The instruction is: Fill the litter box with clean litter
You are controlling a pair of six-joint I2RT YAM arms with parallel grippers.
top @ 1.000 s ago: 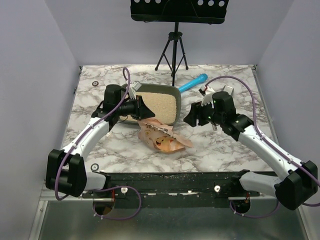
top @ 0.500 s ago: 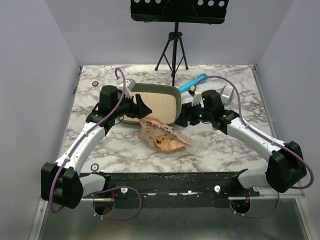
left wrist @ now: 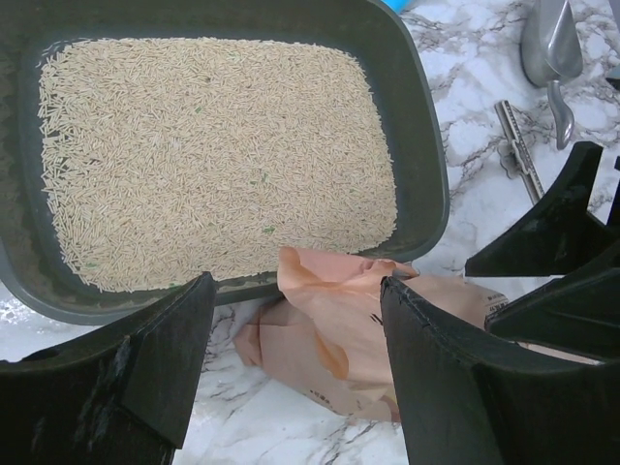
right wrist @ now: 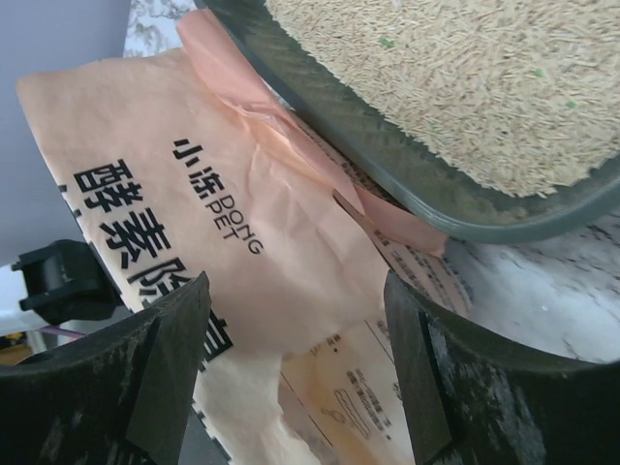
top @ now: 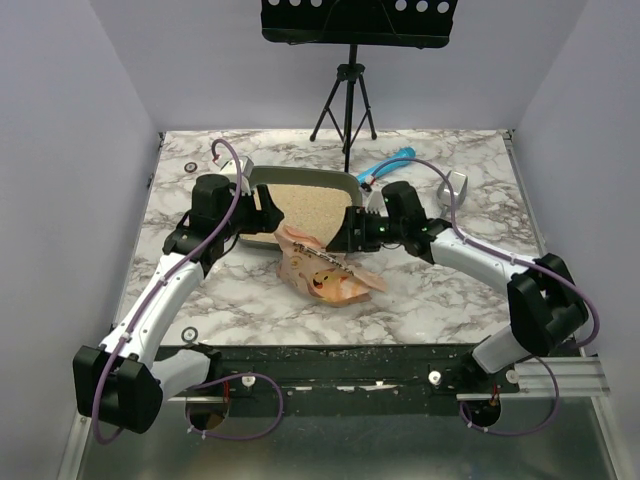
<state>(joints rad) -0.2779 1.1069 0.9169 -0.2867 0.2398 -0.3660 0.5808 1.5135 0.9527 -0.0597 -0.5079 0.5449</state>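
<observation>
Peach bag (right wrist: 223, 223) shows lettering most clearly in the right wrist view; left hand (left wrist: 295, 291) and right hand (right wrist: 295, 286) gape.

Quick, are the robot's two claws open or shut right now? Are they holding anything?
Left gripper: open, holding nothing.
Right gripper: open, holding nothing.

Plain pale lavender walls (top: 60, 150) close in the left, right and far sides of a white surface (top: 250, 300) veined with grey. A black tripod (top: 347, 100) stands at its far edge, carrying a black perforated tray (top: 355, 22). A black rail (top: 340, 365) lines the near edge, with sheet metal (top: 330, 450) nearer still.
</observation>
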